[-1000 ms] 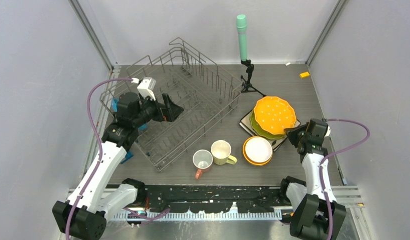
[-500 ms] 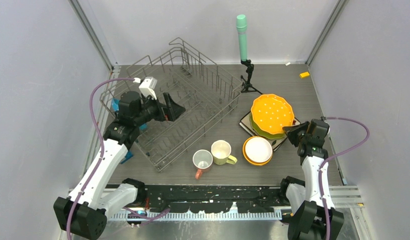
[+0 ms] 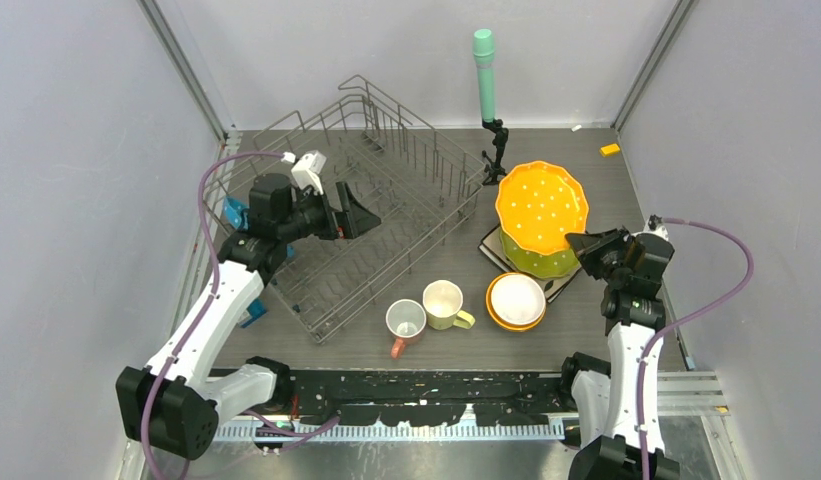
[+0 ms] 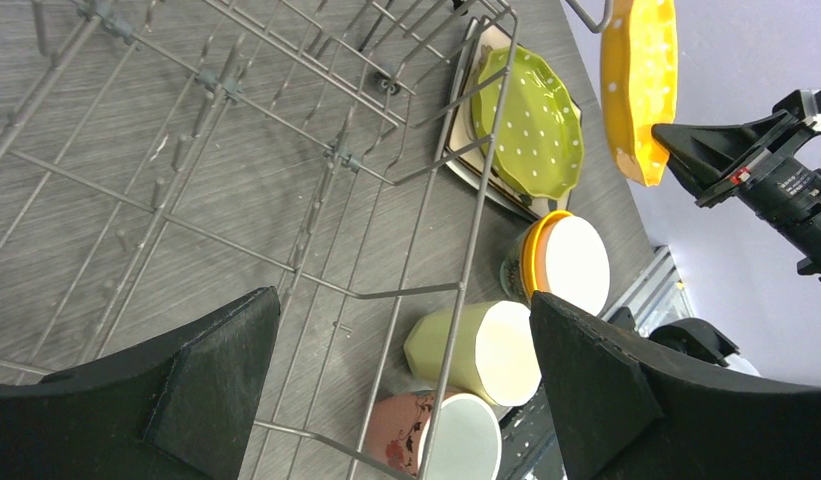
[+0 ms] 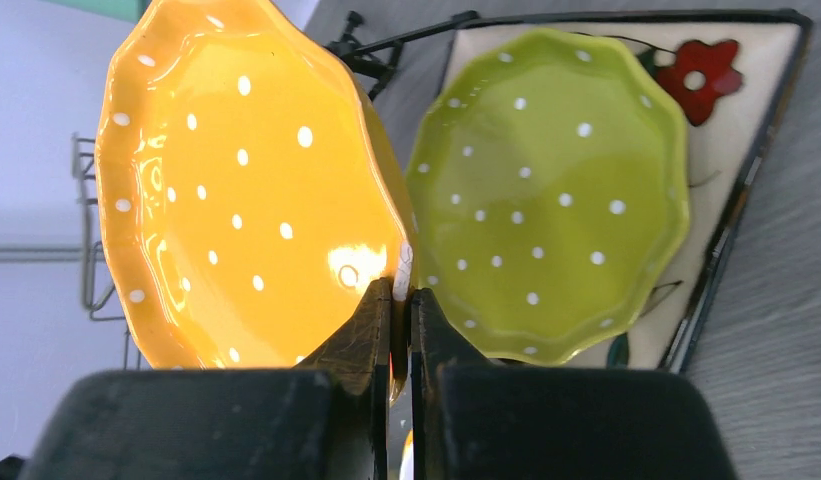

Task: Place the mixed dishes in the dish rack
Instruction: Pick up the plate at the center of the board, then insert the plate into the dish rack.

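My right gripper (image 3: 583,243) (image 5: 401,300) is shut on the rim of the orange dotted plate (image 3: 541,205) (image 5: 246,190), which hangs tilted on edge above the plate stack. Below it the yellow-green plate (image 3: 541,266) (image 5: 546,190) lies on the white square plate (image 3: 492,249) (image 5: 746,110). Over the floor of the dish rack (image 3: 386,190) (image 4: 336,152) my left gripper (image 3: 358,218) (image 4: 404,300) hovers open and holds nothing. A pink mug (image 3: 406,320) (image 4: 426,435), a pale-yellow mug (image 3: 443,302) (image 4: 476,350) and a white bowl nested in an orange bowl (image 3: 516,300) (image 4: 571,262) stand in front of the rack.
A green-topped cylinder on a black tripod (image 3: 484,70) stands close behind the lifted plate. A small blue box (image 3: 231,212) sits by the rack's left side. A little yellow piece (image 3: 610,150) lies at the far right. Grey walls close in both sides.
The right gripper has raised the orange plate off the stack and tipped it up on edge, shifting toward the far side. The left gripper has drifted right over the rack, still open.
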Controlling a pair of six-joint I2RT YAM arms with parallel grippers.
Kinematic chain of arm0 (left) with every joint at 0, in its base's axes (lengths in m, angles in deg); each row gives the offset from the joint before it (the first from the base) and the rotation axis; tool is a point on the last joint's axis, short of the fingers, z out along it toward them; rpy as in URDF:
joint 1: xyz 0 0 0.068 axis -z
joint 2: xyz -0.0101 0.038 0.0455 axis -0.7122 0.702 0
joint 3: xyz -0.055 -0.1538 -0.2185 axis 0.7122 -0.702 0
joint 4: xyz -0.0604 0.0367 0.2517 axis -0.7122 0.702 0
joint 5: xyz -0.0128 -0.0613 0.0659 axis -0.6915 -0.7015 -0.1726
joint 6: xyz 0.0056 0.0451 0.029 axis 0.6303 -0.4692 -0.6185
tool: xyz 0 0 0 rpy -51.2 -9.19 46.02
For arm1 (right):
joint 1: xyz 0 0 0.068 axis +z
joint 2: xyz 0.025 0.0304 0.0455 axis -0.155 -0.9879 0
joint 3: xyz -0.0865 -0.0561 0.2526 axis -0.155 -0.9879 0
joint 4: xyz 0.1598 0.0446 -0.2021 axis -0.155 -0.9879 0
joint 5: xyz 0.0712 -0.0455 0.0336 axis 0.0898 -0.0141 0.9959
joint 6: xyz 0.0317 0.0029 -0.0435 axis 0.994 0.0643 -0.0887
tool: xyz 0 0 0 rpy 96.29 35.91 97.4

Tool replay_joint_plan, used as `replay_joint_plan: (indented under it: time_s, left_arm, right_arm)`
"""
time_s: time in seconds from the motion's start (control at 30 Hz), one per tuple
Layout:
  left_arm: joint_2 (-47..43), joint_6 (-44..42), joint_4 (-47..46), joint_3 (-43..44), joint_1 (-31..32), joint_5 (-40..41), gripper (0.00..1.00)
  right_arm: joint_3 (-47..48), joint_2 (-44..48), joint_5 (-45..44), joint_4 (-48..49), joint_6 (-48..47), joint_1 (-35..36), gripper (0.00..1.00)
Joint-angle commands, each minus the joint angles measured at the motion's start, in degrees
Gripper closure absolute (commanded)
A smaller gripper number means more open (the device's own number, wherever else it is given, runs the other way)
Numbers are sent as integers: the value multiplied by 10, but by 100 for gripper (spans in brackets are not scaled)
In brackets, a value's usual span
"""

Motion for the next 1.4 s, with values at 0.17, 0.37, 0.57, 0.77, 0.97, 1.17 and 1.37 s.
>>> replay_joint_plan:
  time_s: [0.17,0.37,0.57,0.77,0.97,1.17,1.37]
  left_arm:
    - [11,24,-36,35,10,-33,2]
    - [35,50,-33,58,30,-29,1]
    - [67,68,-40,109,94,-6,1]
    - [95,130,-144,132,140,-23,2]
    - [142,173,-215,156,177,-35,2]
    - [191,216,-259,158,196,-41,2]
    - [208,219,-251,162,205,-33,12]
  right_arm:
    - [84,37,108,85,26,-1,100]
    - [131,23,174,63,5,6,100]
    - [182,1,202,8,-45,17,100]
    - [200,-5,207,-12,-62,41,100]
    - [207,-14,183,-20,-73,94,100]
    - [205,-25,158,-12,-75,142,100]
    - [203,-28,153,-7,-76,161,100]
